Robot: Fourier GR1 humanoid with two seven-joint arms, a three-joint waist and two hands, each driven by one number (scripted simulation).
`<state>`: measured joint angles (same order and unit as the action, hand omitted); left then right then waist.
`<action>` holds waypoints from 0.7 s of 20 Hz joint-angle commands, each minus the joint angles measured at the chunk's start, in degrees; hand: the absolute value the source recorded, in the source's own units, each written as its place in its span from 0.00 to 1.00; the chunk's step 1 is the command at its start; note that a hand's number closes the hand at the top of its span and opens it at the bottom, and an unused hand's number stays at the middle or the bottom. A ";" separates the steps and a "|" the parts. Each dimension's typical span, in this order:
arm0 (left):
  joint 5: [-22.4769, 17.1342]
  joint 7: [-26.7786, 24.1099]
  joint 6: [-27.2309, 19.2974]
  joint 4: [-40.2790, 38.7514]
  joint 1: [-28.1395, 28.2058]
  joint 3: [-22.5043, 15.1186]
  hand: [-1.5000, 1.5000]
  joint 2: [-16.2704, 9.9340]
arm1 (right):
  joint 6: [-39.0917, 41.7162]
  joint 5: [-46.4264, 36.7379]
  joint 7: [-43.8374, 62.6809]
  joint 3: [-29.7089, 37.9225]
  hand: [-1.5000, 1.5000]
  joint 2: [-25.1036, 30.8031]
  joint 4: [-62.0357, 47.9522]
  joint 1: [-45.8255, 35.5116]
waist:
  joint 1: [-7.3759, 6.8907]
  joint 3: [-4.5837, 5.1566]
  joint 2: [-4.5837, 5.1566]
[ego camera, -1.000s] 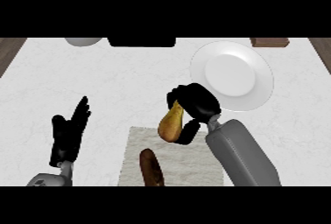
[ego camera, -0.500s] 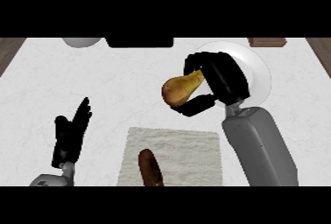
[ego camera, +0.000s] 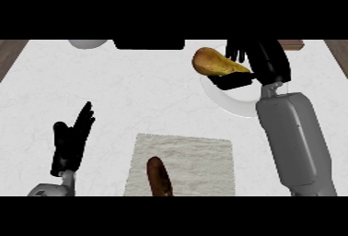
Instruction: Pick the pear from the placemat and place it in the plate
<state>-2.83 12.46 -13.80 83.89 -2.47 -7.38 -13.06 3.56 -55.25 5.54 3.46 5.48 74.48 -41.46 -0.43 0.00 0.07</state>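
Note:
A yellow-brown pear [ego camera: 214, 63] is held in the air by my right hand [ego camera: 257, 62], whose fingers and thumb curl round it. Pear and hand hang over the far left part of the white plate [ego camera: 231, 102], most of which is covered by the hand and forearm. The pale placemat [ego camera: 194, 161] lies near the front, below and left of the plate. My left hand [ego camera: 71, 140] rests open at the lower left with its fingers pointing up, away from the mat.
A dark brown oblong item [ego camera: 159, 176] lies on the placemat's front part. At the counter's far edge are a grey bowl [ego camera: 88, 44], a black object [ego camera: 149, 44] and a brown object [ego camera: 292, 44]. Wooden floor shows at both sides.
My right hand has carried the pear up off the placemat and away to the far right, over the plate. The left hand has not moved.

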 commanded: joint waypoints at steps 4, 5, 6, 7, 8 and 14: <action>2.00 -4.41 -0.08 -3.79 0.42 -0.42 0.50 2.80 | -2.46 0.57 -3.58 5.40 1.00 5.69 -17.15 -9.03 | -0.34 0.01 0.22; 0.08 -0.28 1.79 -2.32 -2.32 2.50 0.50 0.32 | -6.15 -0.64 -2.84 4.14 1.00 2.87 -19.13 -8.41 | -0.29 0.00 0.15; 1.80 1.12 0.32 3.40 2.28 0.77 0.50 0.07 | -6.39 -0.33 -5.62 4.11 1.00 3.99 -20.10 -6.09 | -0.47 -0.02 0.07; 1.24 2.47 1.17 1.62 -0.40 1.10 0.50 0.35 | -5.17 -0.61 -3.63 5.52 1.00 5.84 -23.27 -11.95 | -0.52 -0.01 0.14; 1.31 5.42 0.43 6.94 1.67 -0.22 0.50 0.75 | -6.50 0.14 -7.22 6.32 1.00 7.25 -24.39 -8.28 | -0.63 -0.04 0.11; 1.72 -0.22 1.85 0.22 0.23 0.14 0.50 1.99 | -4.09 -0.19 -10.76 7.20 1.00 9.37 -40.74 -12.68 | -1.49 -0.04 0.59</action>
<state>-1.30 12.68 -12.79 83.61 -3.05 -6.76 -11.10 -2.16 -55.87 -2.43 9.52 12.77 42.27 -52.52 -1.34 -0.01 0.47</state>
